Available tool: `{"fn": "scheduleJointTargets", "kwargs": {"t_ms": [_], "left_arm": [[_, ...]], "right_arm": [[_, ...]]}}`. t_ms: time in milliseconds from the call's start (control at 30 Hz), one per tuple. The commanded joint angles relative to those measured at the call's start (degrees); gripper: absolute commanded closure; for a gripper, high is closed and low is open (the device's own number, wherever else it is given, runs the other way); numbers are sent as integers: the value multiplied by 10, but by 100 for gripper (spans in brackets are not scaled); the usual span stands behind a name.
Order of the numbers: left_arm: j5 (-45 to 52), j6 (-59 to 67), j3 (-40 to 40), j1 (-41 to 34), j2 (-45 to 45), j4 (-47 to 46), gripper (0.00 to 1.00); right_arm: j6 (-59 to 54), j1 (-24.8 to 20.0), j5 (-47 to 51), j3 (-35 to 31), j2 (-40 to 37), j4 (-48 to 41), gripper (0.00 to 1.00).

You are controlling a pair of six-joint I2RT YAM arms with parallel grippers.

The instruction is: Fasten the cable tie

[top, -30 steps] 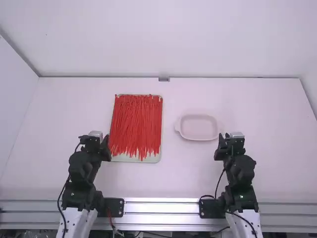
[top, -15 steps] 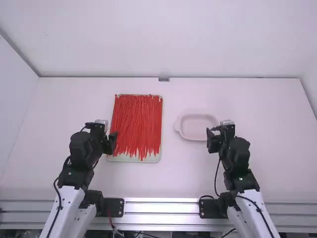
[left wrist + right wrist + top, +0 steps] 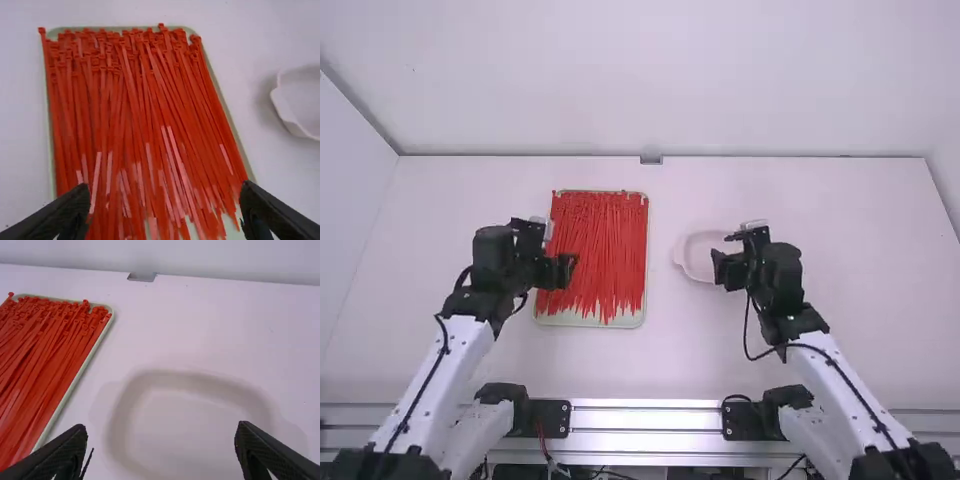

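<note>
A thick pile of red cable ties (image 3: 595, 255) (image 3: 135, 130) (image 3: 35, 355) lies lengthwise on a pale green tray (image 3: 638, 322) (image 3: 227, 135) (image 3: 80, 372) left of the table's middle. My left gripper (image 3: 558, 270) (image 3: 165, 212) hovers over the tray's near left part, open, fingers spread wide above the ties with nothing between them. My right gripper (image 3: 720, 268) (image 3: 160, 455) hangs open over the near rim of a white dish (image 3: 748, 250) (image 3: 195, 415), also holding nothing.
The white dish (image 3: 300, 105) stands empty just right of the tray. A small grey bracket (image 3: 651, 158) (image 3: 142, 276) sits at the table's far edge. White walls close the table at the back and left.
Both arms have moved out from their folded pose near the front rail and stretched forward. The left gripper came over the tray, the right one over the dish's near edge.
</note>
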Motion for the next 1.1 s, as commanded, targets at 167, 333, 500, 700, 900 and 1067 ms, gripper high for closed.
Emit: {"fn": "scheduleJointTargets", "kwargs": {"t_ms": [167, 333, 500, 700, 900, 1067], "left_arm": [[47, -2, 58, -7, 73, -17, 9], [60, -3, 80, -8, 107, -16, 5], [68, -14, 94, -9, 140, 9, 2], [51, -32, 154, -9, 216, 9, 1], [44, -11, 250, -13, 308, -31, 1], [12, -11, 347, -20, 391, -61, 1]], "right_arm": [[3, 17, -14, 52, 73, 27, 9], [4, 24, -18, 68, 107, 33, 5], [4, 28, -21, 77, 127, 34, 2], [4, 29, -21, 78, 132, 35, 2], [5, 29, -22, 79, 132, 35, 2], [6, 30, -21, 78, 132, 32, 2]]}}
